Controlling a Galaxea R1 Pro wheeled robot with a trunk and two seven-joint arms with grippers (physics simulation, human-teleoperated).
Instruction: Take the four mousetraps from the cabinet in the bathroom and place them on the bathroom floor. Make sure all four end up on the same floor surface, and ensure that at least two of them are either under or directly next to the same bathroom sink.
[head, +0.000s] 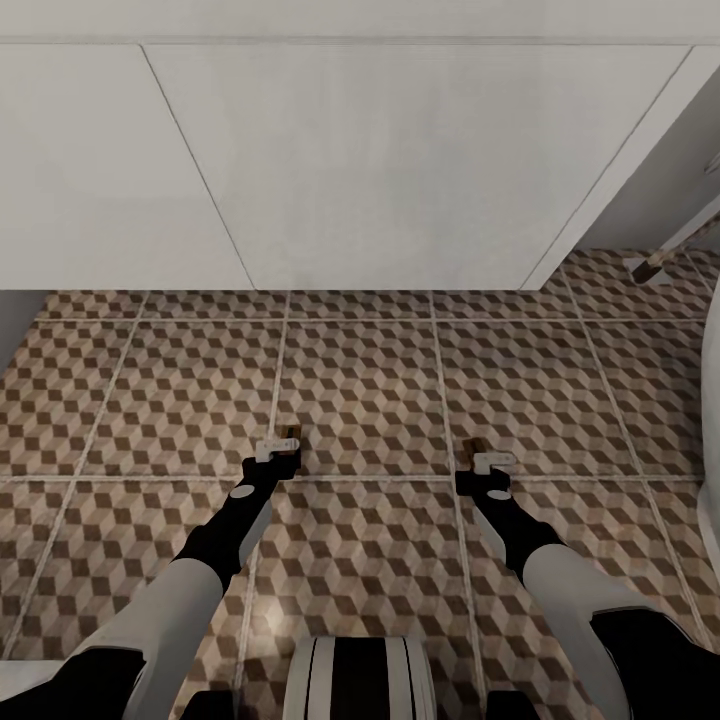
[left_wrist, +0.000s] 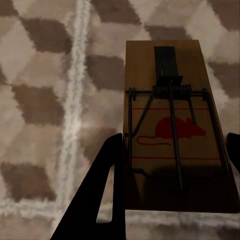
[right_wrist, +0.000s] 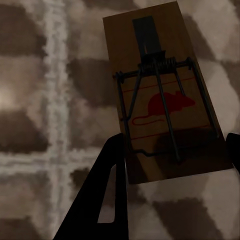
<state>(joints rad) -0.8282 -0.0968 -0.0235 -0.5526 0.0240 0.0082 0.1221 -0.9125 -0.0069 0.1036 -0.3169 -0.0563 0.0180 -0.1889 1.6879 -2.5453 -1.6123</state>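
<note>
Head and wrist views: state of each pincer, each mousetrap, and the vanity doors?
Left pincer: shut on the left mousetrap, held over the bathroom floor.
Right pincer: shut on the right mousetrap, also above the tiles.
Left mousetrap: gripped by its sides, wire bar flat on the base; cannot tell if it touches the floor.
Right mousetrap: gripped, tilted slightly in the wrist view.
White vanity doors: closed.

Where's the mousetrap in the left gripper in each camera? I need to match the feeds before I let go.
Head view: left mousetrap at the left gripper, low and left of centre, in front of the white vanity.
Left wrist view: it lies between the two dark fingers.
Right wrist view: that trap is another one.
Shared landmark: the cube-pattern bathroom floor with pale grout lines.
</note>
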